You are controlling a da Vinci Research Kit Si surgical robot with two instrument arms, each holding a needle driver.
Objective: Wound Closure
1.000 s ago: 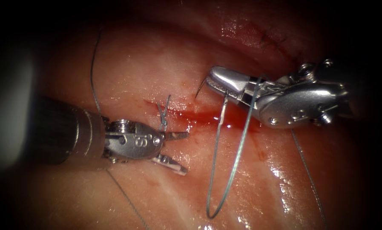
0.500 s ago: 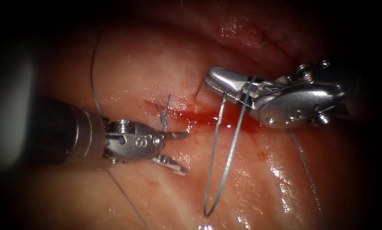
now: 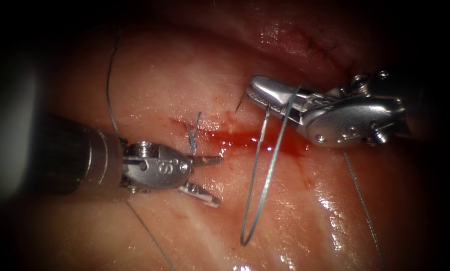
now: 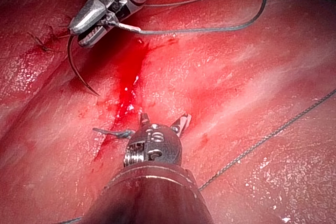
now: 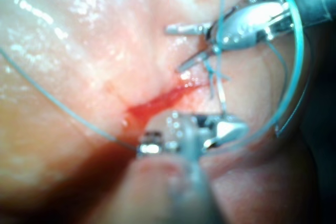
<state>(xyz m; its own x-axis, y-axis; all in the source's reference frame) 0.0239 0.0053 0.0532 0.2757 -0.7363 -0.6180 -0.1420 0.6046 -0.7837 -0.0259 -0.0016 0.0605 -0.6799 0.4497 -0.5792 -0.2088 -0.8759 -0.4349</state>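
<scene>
Nearest the endoscope, the thread (image 3: 257, 200) hangs in a long loop across the cut's right half and over the tissue (image 3: 159, 85) below it; the loop's low end now sits higher and narrower than a second ago. The left hand (image 3: 207, 178) lies at the cut's left end, jaws released, grasping nothing, unchanged, with the knotted cut ends of thread (image 3: 192, 133) just beside its upper jaw. Red fluid (image 3: 235, 138) pools along the cut. Nearer the endoscope than the left hand, the right hand (image 3: 257, 90) is clenched on the curved needle (image 4: 79, 74) near its thread end; it has lifted slightly, and the needle point hangs free, apart from the tissue. Judgement: the needle is not yet engaged for another bite.
</scene>
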